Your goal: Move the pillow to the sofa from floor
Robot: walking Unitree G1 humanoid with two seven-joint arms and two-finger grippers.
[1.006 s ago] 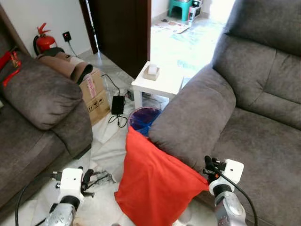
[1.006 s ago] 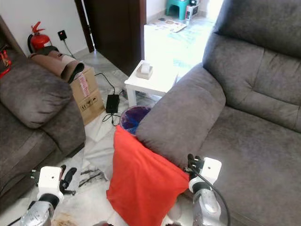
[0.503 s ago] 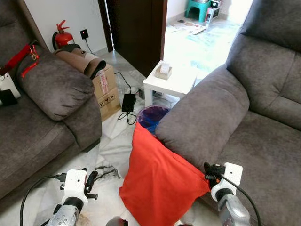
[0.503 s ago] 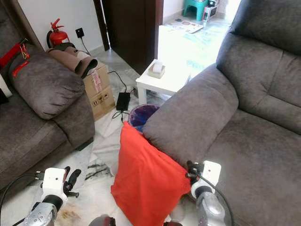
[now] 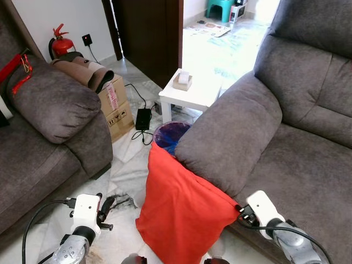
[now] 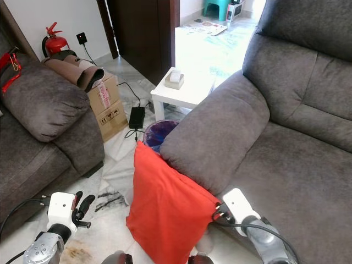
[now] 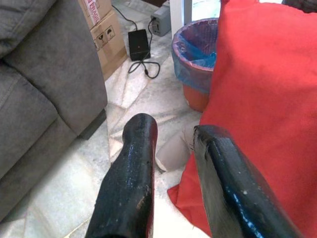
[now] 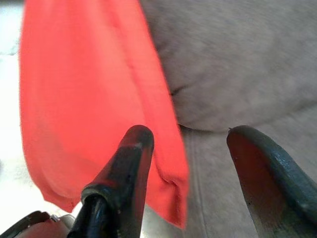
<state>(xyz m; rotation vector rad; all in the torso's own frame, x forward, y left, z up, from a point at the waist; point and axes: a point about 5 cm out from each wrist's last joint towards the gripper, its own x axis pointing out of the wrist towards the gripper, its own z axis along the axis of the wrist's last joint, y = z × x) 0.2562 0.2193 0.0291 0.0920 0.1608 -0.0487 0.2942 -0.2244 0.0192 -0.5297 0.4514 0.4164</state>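
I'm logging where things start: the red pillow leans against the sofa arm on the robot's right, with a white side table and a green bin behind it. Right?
Nearly. The bin behind the red pillow is orange-brown with a blue liner, not green; the left eye view and left wrist view show it. The rest holds: the pillow leans against the sofa arm on the robot's right, and the white side table stands behind.

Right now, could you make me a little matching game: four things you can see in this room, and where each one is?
Things:
1. red pillow
2. fire extinguisher
3. small box
4. black adapter

Places:
A. on the white side table
B. on the floor beside the cardboard box
C. propped against the sofa armrest
D. by the wall

Pairs: 1-C, 2-D, 3-A, 4-B
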